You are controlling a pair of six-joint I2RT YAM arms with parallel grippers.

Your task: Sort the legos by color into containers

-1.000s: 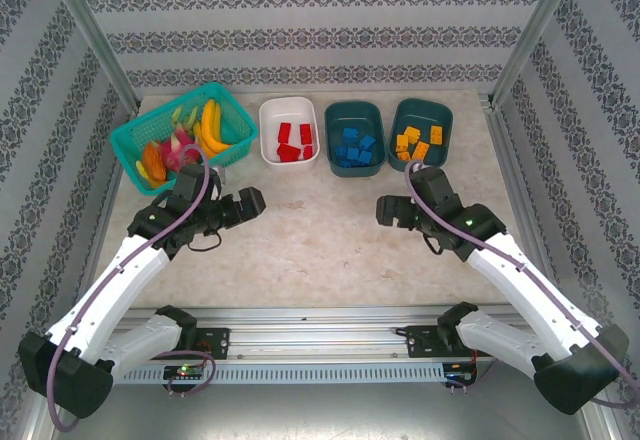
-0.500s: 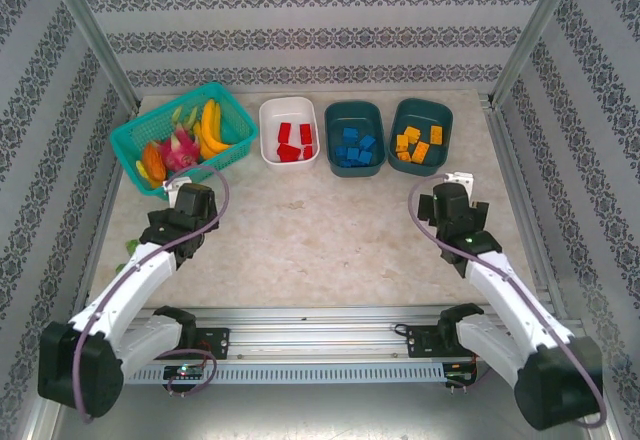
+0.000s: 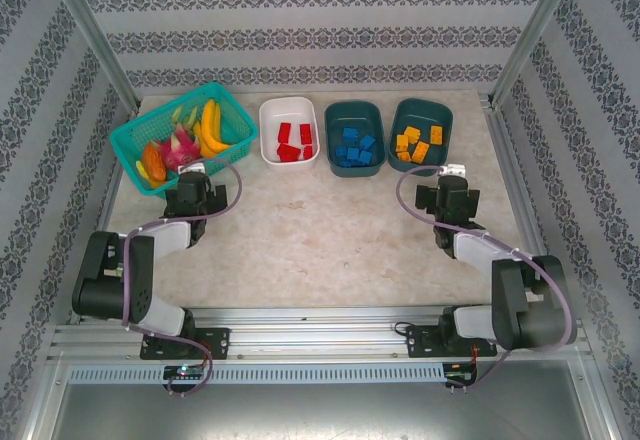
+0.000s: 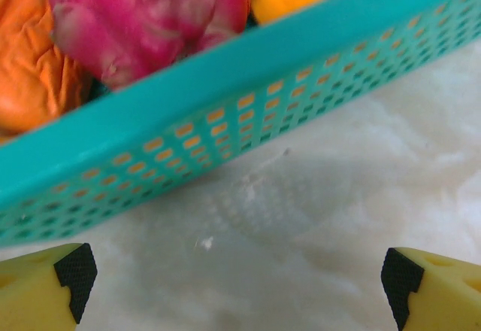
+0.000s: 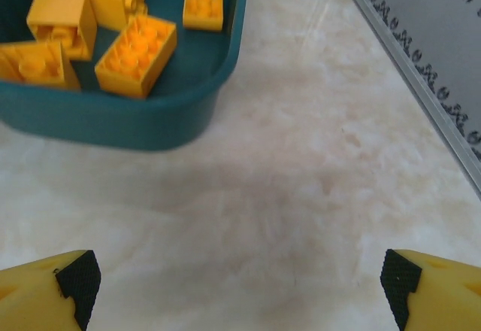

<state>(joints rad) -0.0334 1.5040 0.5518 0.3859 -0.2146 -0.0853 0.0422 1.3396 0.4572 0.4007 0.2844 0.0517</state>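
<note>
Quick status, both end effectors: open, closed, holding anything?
Left end effector: open, holding nothing, facing the mesh basket.
Right end effector: open, holding nothing, near the teal tub.

Robot lab cell: aluminium frame (image 3: 90, 32), wallpapered panels (image 3: 300, 25), bolted arms (image 3: 112, 278)

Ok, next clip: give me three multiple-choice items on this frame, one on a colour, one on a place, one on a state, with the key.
1. The white tub holds legos of which colour? A red; B blue; C orange.
2. Where do the orange legos lie? A in the white tub; B in the mesh basket; C in the rightmost teal tub.
3. How is the right gripper? A open, holding nothing; B shut on a lego; C shut, empty.

Key: 1 A, red bricks lie inside it. 2 C, the right wrist view shows them within its teal wall. 3 A, its fingertips stand wide apart with nothing between.
</note>
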